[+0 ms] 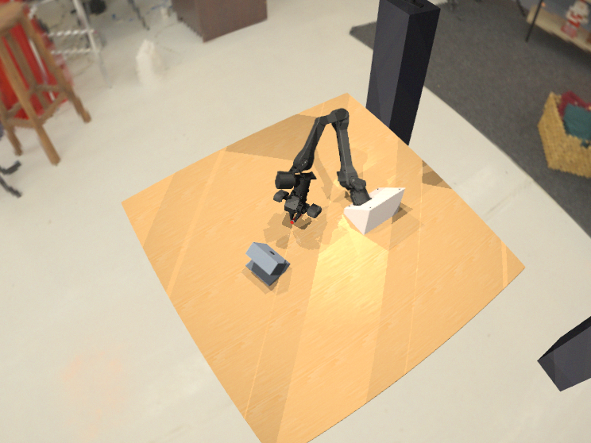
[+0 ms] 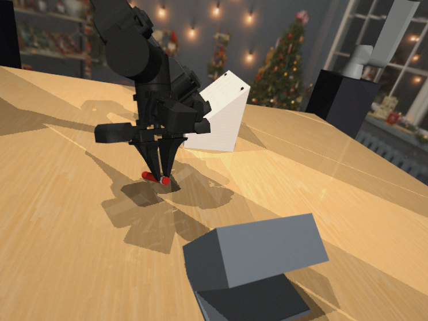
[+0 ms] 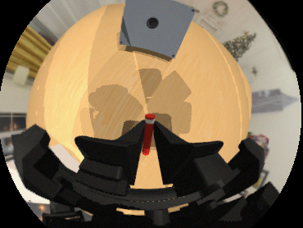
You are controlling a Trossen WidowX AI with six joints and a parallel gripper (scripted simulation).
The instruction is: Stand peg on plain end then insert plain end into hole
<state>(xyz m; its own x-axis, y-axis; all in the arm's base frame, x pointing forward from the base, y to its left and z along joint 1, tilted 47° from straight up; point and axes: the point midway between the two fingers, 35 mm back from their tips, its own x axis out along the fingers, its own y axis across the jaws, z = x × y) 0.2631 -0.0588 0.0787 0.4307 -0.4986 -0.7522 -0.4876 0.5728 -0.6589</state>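
The red peg (image 1: 291,221) (image 2: 151,176) (image 3: 146,139) lies roughly level, held low over the table. Its white band is close to the fingertips, at the end toward the panel; its plain end points back under the gripper. My gripper (image 1: 292,219) (image 2: 162,178) (image 3: 149,123) points down and is shut on the peg near the band. Whether the peg touches the table is hard to tell. The blue-grey sloped panel (image 1: 263,259) (image 2: 269,248) (image 3: 172,34) stands in front of the gripper, apart from the peg. Its round hole (image 1: 272,252) (image 3: 152,23) is empty; the exterior view shows only the panel's back.
A white wedge-shaped block (image 1: 376,215) (image 2: 221,133) (image 3: 65,157) stands by the arm's base, on the far side of the gripper from the panel. The wooden table (image 1: 343,305) (image 2: 86,276) carries all of these. A dark pillar (image 1: 398,62) stands beyond its edge.
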